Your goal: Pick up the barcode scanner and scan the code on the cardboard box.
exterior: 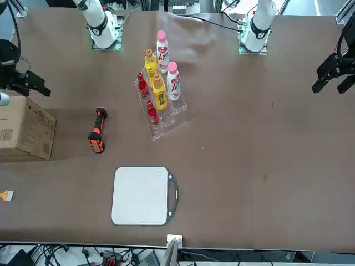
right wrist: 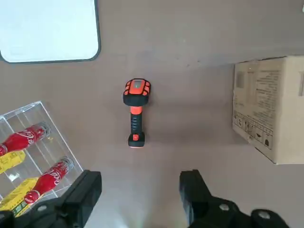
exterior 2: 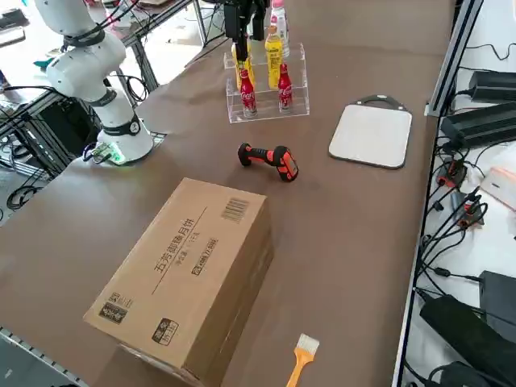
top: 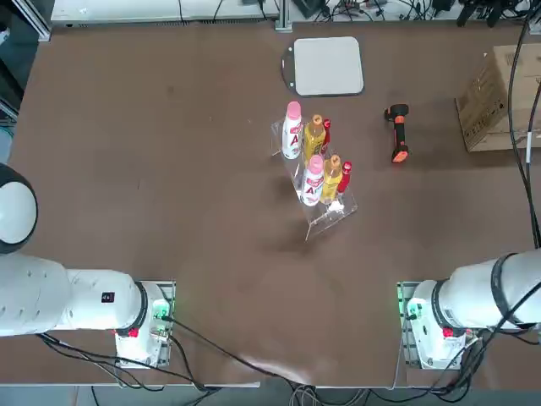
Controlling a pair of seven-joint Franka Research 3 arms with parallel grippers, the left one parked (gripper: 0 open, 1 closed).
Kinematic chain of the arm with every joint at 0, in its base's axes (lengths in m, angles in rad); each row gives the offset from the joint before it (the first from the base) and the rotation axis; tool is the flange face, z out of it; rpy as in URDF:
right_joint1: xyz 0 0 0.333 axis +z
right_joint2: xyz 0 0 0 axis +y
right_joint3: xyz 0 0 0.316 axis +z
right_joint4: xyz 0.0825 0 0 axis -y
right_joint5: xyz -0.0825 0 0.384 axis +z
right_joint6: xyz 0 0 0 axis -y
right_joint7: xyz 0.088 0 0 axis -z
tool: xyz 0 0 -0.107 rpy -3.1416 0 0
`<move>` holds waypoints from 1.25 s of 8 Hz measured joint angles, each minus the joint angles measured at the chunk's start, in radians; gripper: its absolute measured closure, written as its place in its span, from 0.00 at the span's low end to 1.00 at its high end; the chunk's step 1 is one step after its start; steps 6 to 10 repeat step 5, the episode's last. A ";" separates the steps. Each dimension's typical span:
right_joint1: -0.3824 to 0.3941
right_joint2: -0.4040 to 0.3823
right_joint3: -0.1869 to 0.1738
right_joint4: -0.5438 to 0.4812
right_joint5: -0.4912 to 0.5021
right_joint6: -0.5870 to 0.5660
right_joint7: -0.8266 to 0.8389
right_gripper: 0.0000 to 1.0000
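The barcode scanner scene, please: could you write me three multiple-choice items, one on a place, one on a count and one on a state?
1. Where does the barcode scanner lie?
A. Between the bottle rack and the cardboard box
B. On top of the box
C. On the grey pad

2. How many red bottles stand in the clear rack?
A. One
B. Two
C. Four

3. What is the state of the right tool?
A. Shut on the scanner
B. Open, holding nothing
C. Shut on a bottle

Answers:
1. A: the top view shows it on the bare table between the rack and the cardboard box, apart from the grey pad.
2. B: the front view shows two red bottles in the front row.
3. B: the wrist view shows the fingers spread, with the scanner lying untouched beyond them.
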 joint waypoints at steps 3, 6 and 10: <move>0.003 0.003 -0.001 0.000 0.000 0.001 0.000 0.00; 0.003 0.003 -0.001 0.000 0.000 0.000 0.000 0.00; 0.003 0.003 -0.001 0.000 0.000 0.000 0.000 0.00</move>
